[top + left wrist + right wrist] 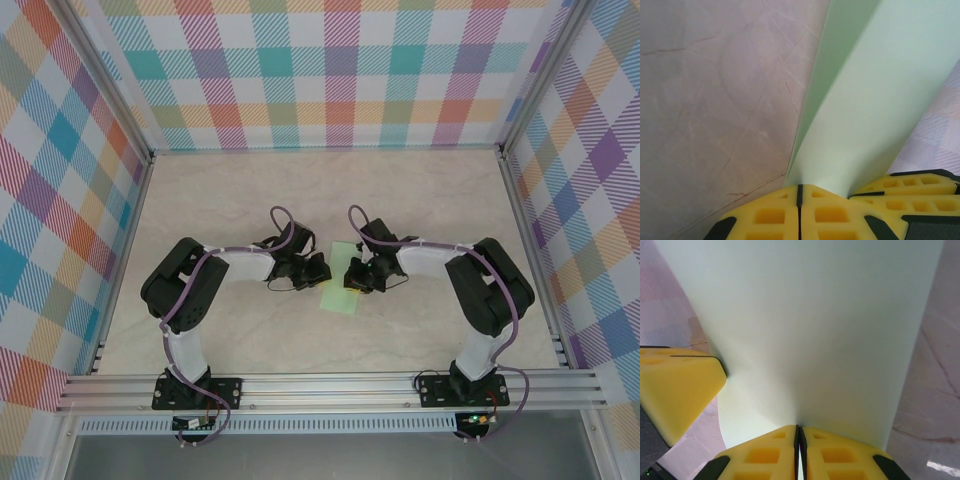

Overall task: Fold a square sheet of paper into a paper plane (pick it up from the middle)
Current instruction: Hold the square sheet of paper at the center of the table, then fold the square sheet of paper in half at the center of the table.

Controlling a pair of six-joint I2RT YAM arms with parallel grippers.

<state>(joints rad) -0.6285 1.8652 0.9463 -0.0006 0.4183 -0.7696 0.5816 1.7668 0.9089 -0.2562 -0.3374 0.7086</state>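
Note:
The square sheet of paper [341, 292] is pale mint green and sits mid-table between my two grippers, partly lifted and bent. In the left wrist view the sheet of paper [875, 100] rises from the closed yellow pads of my left gripper [800, 189], which is shut on its edge. My right gripper [799, 429] is slightly open, with the paper [805, 325] at the pad tips. From above, the left gripper [318, 272] and right gripper [352, 276] face each other across the sheet. The right gripper's yellow fingers [910, 192] show in the left wrist view.
The marble-patterned tabletop [330, 190] stretches open behind the arms. Plaid walls [330, 70] and aluminium frame rails [330, 385] enclose the workspace on all sides.

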